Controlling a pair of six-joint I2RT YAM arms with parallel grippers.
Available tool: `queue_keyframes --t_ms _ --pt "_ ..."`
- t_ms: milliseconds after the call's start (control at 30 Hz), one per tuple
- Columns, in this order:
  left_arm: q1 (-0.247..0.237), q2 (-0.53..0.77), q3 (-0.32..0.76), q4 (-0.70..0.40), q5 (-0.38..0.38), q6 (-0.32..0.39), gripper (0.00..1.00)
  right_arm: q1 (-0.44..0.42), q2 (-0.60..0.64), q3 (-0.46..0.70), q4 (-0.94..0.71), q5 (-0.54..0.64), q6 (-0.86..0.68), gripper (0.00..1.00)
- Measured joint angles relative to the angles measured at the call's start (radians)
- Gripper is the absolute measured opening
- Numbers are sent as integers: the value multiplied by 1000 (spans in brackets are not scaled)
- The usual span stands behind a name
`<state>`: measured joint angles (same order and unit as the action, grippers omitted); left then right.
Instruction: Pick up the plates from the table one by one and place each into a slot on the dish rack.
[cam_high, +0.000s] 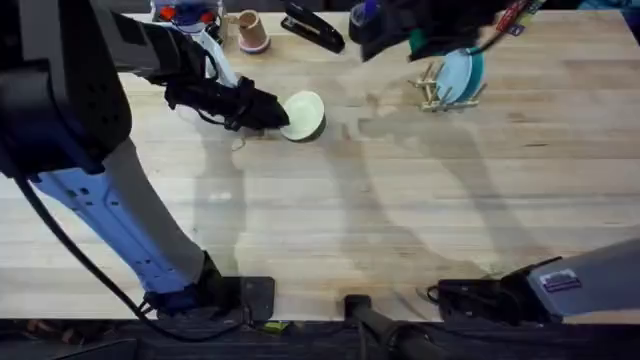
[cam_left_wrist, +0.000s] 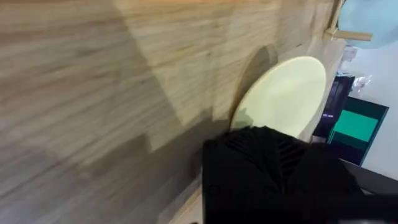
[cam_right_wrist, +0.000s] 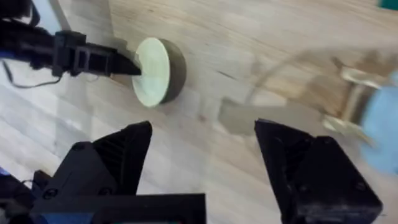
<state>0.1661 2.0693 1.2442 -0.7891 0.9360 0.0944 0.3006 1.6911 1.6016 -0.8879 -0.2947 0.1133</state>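
Observation:
A pale cream-yellow plate (cam_high: 303, 115) is held tilted on its edge just above the table (cam_high: 360, 220), with my left gripper (cam_high: 272, 111) shut on its left rim. The left wrist view has the plate (cam_left_wrist: 286, 93) beyond a black finger (cam_left_wrist: 267, 168). A light blue plate (cam_high: 461, 75) stands in the dish rack (cam_high: 432, 88) at the back right. My right gripper (cam_right_wrist: 208, 162) hovers open high over the table, between the cream plate (cam_right_wrist: 152, 71) and the dish rack (cam_right_wrist: 354, 93), nothing between its fingers. In the overhead view it is a dark blur (cam_high: 395, 30).
A pinkish-beige cup (cam_high: 252, 30) and a black stapler (cam_high: 313, 27) sit at the table's back edge behind the cream plate. Coloured items (cam_high: 185, 14) lie at the back left. The wide middle and front of the tabletop hold nothing.

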Motion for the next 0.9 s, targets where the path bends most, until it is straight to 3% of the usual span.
queue_keyframes --t_ms 467,900 --pt "0 0 0 0 0 0 41 117 343 0 247 -10 182 995" --pt "0 0 0 0 0 0 41 209 420 1 394 -33 312 995"
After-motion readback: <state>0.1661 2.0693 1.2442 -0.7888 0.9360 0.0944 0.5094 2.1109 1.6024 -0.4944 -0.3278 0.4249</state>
